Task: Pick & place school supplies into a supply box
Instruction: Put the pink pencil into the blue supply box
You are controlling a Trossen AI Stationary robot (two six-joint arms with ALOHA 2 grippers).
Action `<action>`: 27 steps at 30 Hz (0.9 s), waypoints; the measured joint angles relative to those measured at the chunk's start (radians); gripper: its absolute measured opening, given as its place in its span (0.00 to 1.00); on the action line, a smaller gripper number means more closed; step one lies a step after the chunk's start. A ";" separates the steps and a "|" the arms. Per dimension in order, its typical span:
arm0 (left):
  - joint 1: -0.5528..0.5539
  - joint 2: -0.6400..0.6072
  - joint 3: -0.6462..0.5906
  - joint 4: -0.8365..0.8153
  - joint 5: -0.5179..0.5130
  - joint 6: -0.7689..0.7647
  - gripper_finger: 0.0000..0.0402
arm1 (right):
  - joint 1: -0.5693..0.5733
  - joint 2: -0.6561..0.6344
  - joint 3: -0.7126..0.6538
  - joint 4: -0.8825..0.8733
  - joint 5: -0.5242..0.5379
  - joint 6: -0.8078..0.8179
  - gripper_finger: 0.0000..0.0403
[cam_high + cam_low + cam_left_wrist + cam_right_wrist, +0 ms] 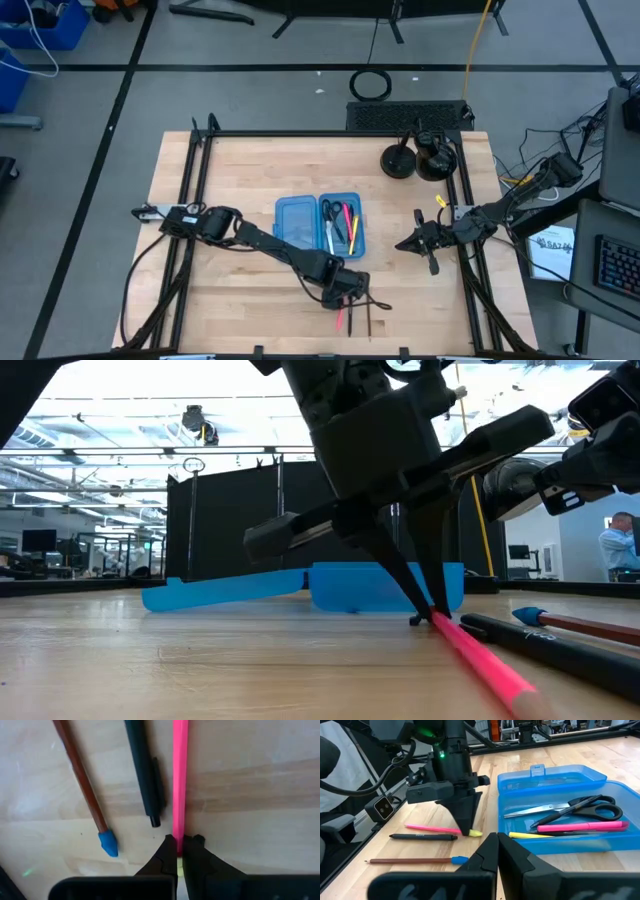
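The supply box [320, 226] lies open on the table, its lid [297, 222] beside the tray [344, 226]. In the right wrist view the tray [570, 845] holds black-handled scissors [570, 809], a pink pen [582, 826] and a yellow pen [535, 835]. My left gripper [178, 847] stands near the table's near edge, shut on a pink pen [179, 775]. Beside that pen lie a black pen [144, 770] and a brown, blue-tipped pencil [82, 785]. My right gripper [497, 851] hovers shut to the right of the box, holding nothing. My left gripper pinches the pink pen between its two fingertips [425, 605], close to the pen's yellowish end [475, 833]. The fingers come from above, pointing down, and lie across the pen. The pen's long pink part [490, 665] lies flat on the table.
Two black round stands [415, 160] sit at the table's far right corner. The table's black frame rails [195, 200] run along its left and right sides. Bare wood lies between the box and my right gripper [410, 243].
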 joint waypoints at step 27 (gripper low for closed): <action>0.055 -0.070 0.421 -0.509 -0.084 -0.141 0.03 | 0.000 0.000 0.000 -0.011 -0.020 0.011 0.00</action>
